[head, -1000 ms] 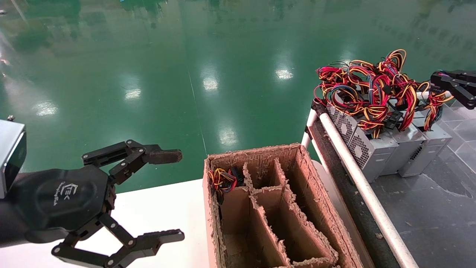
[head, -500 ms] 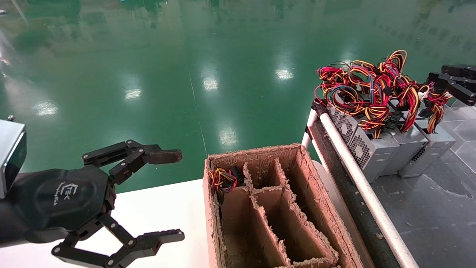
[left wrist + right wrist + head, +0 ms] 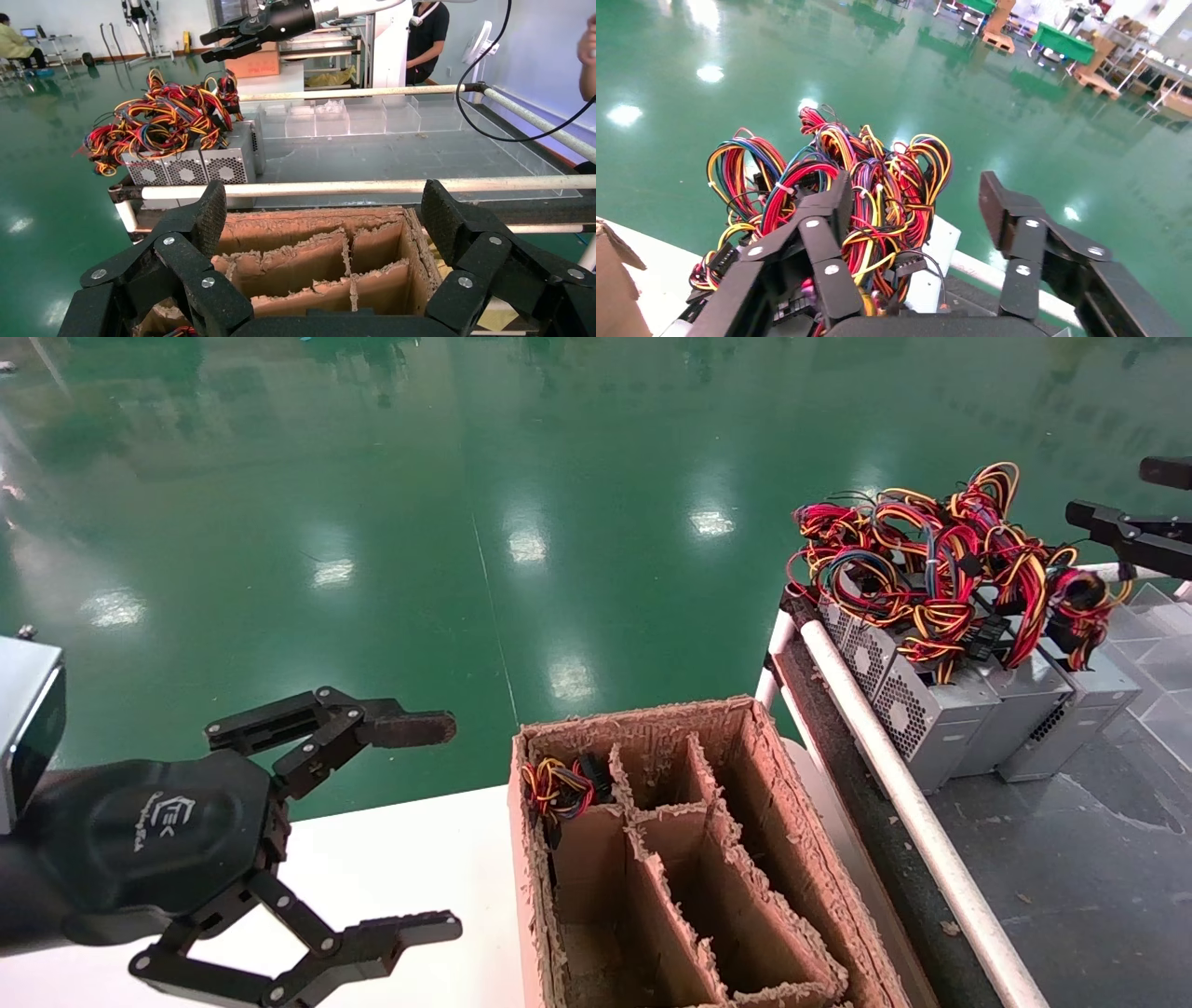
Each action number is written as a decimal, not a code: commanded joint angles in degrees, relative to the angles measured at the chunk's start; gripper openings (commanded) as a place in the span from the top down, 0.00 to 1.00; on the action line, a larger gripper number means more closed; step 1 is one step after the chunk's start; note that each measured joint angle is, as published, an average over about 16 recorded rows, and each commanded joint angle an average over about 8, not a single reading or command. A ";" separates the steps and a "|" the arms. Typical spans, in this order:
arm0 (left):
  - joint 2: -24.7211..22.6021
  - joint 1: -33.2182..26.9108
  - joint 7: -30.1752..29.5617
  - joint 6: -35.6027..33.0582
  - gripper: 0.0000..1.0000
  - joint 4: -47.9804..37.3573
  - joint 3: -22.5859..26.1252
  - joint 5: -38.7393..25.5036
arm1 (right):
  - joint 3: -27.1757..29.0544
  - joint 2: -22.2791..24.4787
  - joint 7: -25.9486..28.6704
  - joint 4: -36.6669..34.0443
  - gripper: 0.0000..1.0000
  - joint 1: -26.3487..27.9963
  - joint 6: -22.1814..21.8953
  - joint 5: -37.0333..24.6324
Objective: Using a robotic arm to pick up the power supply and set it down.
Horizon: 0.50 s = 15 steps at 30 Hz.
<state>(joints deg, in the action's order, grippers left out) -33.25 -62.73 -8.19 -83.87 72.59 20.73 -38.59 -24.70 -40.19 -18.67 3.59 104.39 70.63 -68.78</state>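
At least four grey power supplies [image 3: 936,714] stand side by side on the rack at the right, their red, yellow and black wires [image 3: 931,561] tangled on top. My right gripper [image 3: 1113,491] hangs open just above and to the right of the rightmost unit [image 3: 1094,689]. In the right wrist view the gripper [image 3: 916,203] is partly open with the wires [image 3: 877,182] below it, some lying against one finger [image 3: 835,210]. It grips nothing. My left gripper [image 3: 453,827] is parked open at the lower left, beside the cardboard box [image 3: 792,859].
The cardboard box [image 3: 316,246] has torn dividers; a wire bundle [image 3: 559,789] shows in its far left compartment. A white rail [image 3: 894,756] edges the rack between box and power supplies [image 3: 190,165]. Clear plastic trays [image 3: 351,119] lie on the rack's far side.
The right gripper has risen off the wire tangle and spread its fingers wider. The wires at the right end shifted slightly. The left arm has not moved.
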 commanded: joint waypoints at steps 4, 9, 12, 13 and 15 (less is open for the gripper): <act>0.00 0.00 0.00 0.00 0.00 -0.01 0.00 0.01 | 0.66 0.37 1.63 4.33 0.00 -2.64 1.16 1.86; 0.00 -0.01 0.01 0.00 0.00 -0.01 0.01 0.01 | 1.41 0.82 4.22 10.44 0.00 -6.38 2.45 4.19; 0.00 -0.01 0.01 0.00 0.00 -0.01 0.01 0.01 | 1.85 1.09 5.77 14.10 0.00 -8.62 3.23 5.59; 0.00 -0.01 0.01 0.00 0.00 -0.01 0.01 0.01 | 2.00 1.17 6.27 15.29 0.00 -9.34 3.48 6.04; 0.00 -0.01 0.01 0.00 0.00 -0.01 0.01 0.01 | 2.30 1.35 7.32 17.76 0.00 -10.86 4.00 6.98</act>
<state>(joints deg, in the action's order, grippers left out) -33.24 -62.74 -8.19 -83.87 72.58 20.74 -38.58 -22.40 -38.84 -11.37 21.32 93.55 74.63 -61.80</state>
